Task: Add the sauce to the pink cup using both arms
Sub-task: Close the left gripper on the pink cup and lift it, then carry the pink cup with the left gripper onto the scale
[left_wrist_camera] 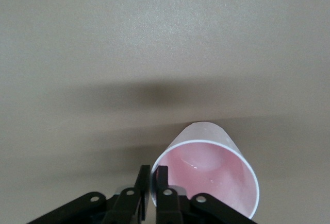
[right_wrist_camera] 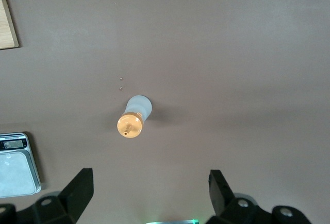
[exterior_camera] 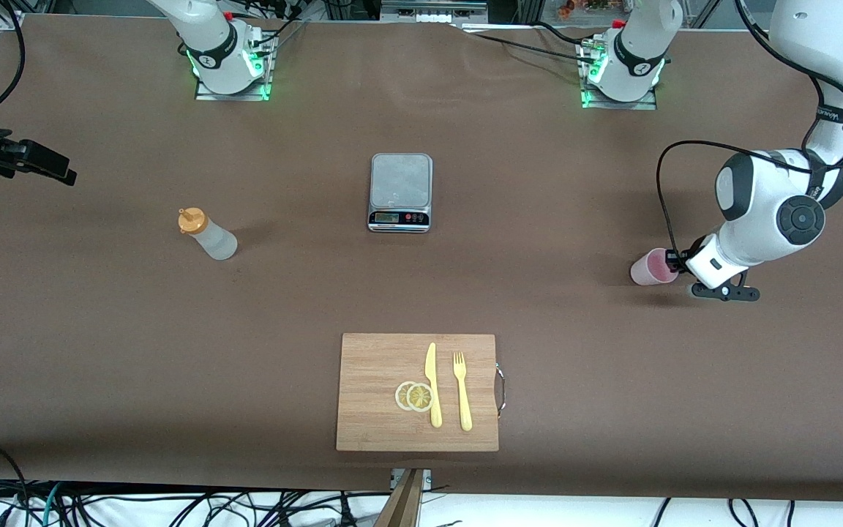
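The pink cup (exterior_camera: 648,268) is near the left arm's end of the table, upright with its mouth up. In the left wrist view my left gripper (left_wrist_camera: 153,175) is shut on the cup's (left_wrist_camera: 211,175) rim, one finger inside and one outside. The sauce bottle (exterior_camera: 208,234), whitish with an orange cap, stands upright toward the right arm's end of the table. It also shows in the right wrist view (right_wrist_camera: 133,117). My right gripper (exterior_camera: 55,170) is open and empty, up in the air beside the bottle, apart from it (right_wrist_camera: 149,175).
A grey kitchen scale (exterior_camera: 400,192) sits mid-table, also in the right wrist view (right_wrist_camera: 15,165). A wooden cutting board (exterior_camera: 377,366) nearer the front camera carries two lemon slices (exterior_camera: 414,396), a yellow knife (exterior_camera: 432,384) and a yellow fork (exterior_camera: 462,391).
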`<action>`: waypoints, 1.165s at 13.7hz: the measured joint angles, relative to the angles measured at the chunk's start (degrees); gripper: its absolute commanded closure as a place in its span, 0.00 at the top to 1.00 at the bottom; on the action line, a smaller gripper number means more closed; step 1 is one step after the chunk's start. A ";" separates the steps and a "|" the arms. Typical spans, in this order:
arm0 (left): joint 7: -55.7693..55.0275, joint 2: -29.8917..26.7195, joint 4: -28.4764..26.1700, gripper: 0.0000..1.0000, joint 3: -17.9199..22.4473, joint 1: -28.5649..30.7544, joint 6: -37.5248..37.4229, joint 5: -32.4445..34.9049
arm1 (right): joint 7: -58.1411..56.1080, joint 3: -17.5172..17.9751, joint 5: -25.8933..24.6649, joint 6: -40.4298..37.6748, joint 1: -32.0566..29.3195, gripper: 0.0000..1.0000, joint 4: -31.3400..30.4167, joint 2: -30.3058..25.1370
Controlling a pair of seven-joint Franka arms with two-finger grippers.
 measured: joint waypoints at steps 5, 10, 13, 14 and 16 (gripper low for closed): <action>-0.04 -0.66 -0.17 0.00 -0.36 -0.42 -0.44 -1.06 | 0.00 0.00 0.00 -0.01 0.00 1.00 0.00 0.00; -0.02 -1.13 0.40 0.00 -0.59 -1.34 -1.86 -1.39 | 0.00 0.00 0.00 -0.02 0.00 1.00 0.00 0.00; -1.22 -2.29 4.93 0.00 -1.18 -7.60 -7.80 -5.76 | 0.00 0.00 0.01 -0.02 0.01 1.00 0.00 0.00; -2.52 -2.71 6.99 0.00 -1.34 -10.26 -9.96 -7.07 | 0.00 0.00 0.01 -0.02 0.01 1.00 0.00 0.00; -5.37 -3.24 10.35 0.00 -1.58 -15.14 -12.99 -9.39 | 0.00 0.00 0.01 -0.03 0.01 1.00 0.00 0.00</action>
